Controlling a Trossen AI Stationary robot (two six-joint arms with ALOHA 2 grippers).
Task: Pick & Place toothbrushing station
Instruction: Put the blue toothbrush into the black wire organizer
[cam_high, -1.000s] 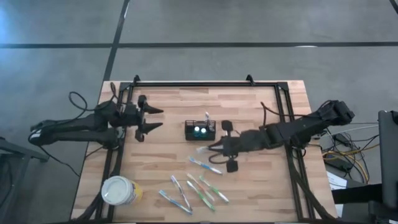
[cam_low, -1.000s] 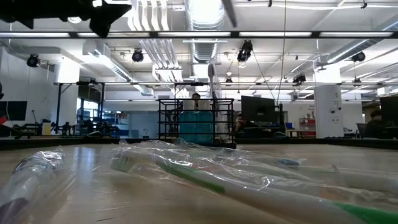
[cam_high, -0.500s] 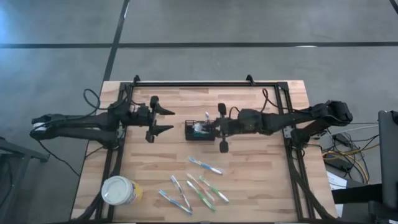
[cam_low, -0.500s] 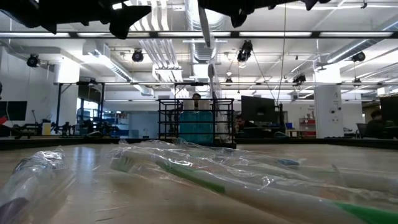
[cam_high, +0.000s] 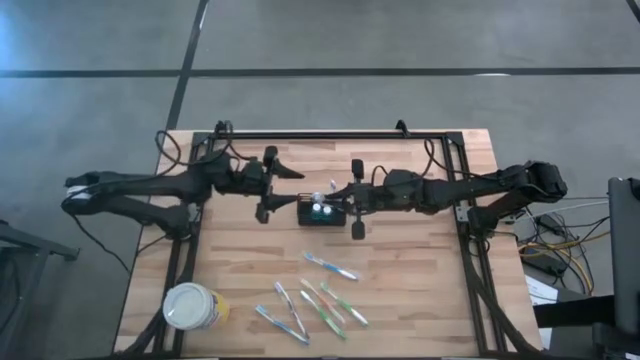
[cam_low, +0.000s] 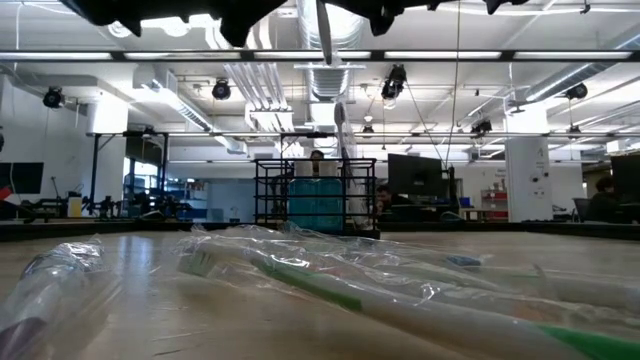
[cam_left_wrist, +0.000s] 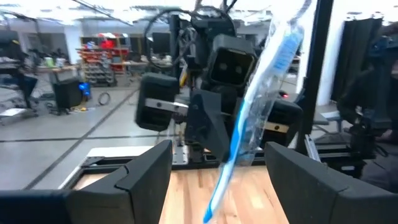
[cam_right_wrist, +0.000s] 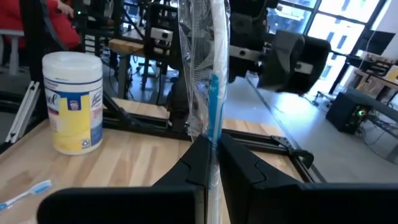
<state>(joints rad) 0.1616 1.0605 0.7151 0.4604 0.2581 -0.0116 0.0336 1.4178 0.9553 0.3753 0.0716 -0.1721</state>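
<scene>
The black wire-mesh caddy (cam_high: 321, 212) stands on its base mid-table; in the low view (cam_low: 315, 198) one toothbrush (cam_low: 340, 125) stands upright in it. My right gripper (cam_high: 338, 197) is shut on a plastic-wrapped blue-and-white toothbrush (cam_right_wrist: 211, 87), held upright above the caddy. This toothbrush also shows in the low view (cam_low: 325, 35). My left gripper (cam_high: 283, 188) is open just left of the caddy. In the left wrist view its fingers (cam_left_wrist: 149, 168) stand on either side of the wrapped toothbrush (cam_left_wrist: 255, 118), apart from it. My right gripper pinches the wrapped toothbrush between its two fingers at the handle (cam_right_wrist: 212, 138), wrapper and all. The fingers come level from the table's right and lie across the brush. The brush stands nearly upright, head end up, lifted clear above the caddy.
Several loose wrapped toothbrushes (cam_high: 320, 295) lie on the near half of the table, close to the low camera (cam_low: 300, 275). A white-and-yellow canister (cam_high: 190, 305) stands at the near left corner. Black frame rails (cam_high: 310, 135) edge the table.
My right gripper has gone from beside the loose toothbrushes toward the far edge and a little left, carrying the wrapped toothbrush up over the caddy. My left gripper, still open, has moved toward the table's right, up to the caddy.
</scene>
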